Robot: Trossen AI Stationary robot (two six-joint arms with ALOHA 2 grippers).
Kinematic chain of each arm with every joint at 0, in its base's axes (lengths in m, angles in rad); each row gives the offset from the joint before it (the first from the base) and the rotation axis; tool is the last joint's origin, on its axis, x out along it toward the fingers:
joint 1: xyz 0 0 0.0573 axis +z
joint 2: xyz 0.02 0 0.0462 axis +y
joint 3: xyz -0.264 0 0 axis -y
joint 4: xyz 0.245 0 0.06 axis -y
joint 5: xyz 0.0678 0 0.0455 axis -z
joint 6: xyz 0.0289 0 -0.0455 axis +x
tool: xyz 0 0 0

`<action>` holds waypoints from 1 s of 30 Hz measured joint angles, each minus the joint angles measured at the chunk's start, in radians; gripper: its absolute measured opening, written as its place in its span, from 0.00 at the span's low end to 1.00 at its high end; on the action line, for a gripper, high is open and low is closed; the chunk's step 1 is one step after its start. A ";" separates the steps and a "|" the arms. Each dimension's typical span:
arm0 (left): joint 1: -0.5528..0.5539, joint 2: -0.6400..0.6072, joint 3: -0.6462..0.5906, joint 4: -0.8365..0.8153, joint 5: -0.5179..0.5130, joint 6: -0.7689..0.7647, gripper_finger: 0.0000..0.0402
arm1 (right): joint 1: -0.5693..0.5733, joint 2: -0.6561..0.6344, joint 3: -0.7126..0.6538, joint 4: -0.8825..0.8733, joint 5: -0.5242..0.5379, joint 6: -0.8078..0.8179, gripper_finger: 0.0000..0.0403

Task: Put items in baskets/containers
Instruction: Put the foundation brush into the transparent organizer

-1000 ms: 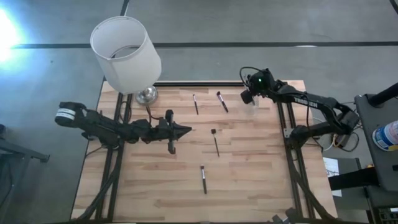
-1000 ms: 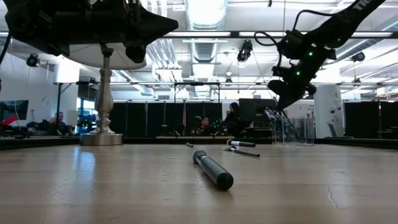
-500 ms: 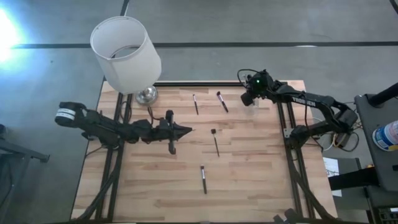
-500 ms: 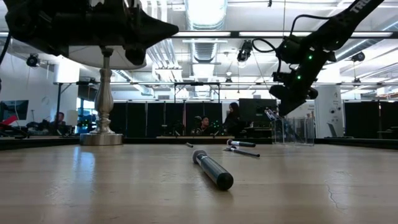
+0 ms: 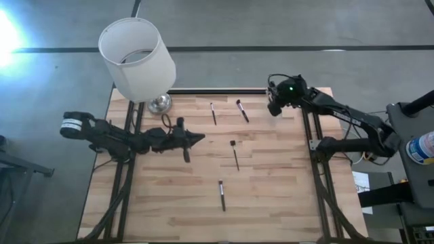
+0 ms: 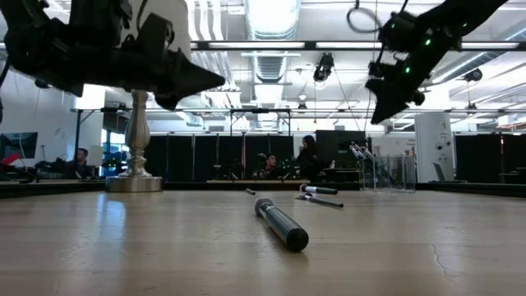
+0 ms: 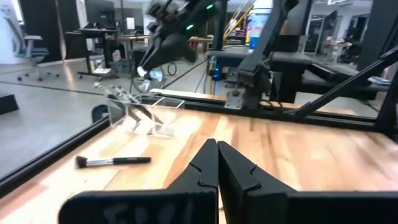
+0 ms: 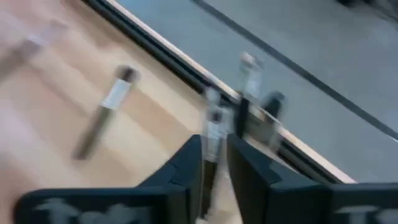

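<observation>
The right end effector (image 6: 386, 111), fingers slightly parted, has risen above the small clear plastic cup (image 6: 382, 172) now below it, grasping nothing visible.

A big white lampshade (image 5: 137, 57) is standing tall at the far left corner of the wooden worktop (image 5: 271, 183), its silver lamp base (image 6: 135, 182) resting on the wood. Beyond the far edge, people (image 6: 308, 156) are sitting in the room.

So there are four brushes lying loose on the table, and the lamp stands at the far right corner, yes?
Not quite. The four brushes are right, but the lamp stands at the far left corner of the table, as the high view shows.
</observation>
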 joint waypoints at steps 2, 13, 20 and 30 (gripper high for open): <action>0.008 -0.001 -0.011 0.006 0.001 0.003 0.00 | 0.025 -0.026 -0.008 0.008 -0.104 0.000 0.08; 0.038 -0.006 -0.068 0.023 0.003 0.046 0.00 | 0.144 0.175 0.026 0.261 -0.266 0.100 0.03; 0.076 -0.007 -0.113 0.053 0.003 0.006 0.00 | 0.142 0.481 0.266 0.121 -0.243 0.094 0.03; 0.076 -0.008 -0.117 0.049 -0.004 0.006 0.00 | 0.141 0.831 0.594 -0.114 -0.130 0.088 0.09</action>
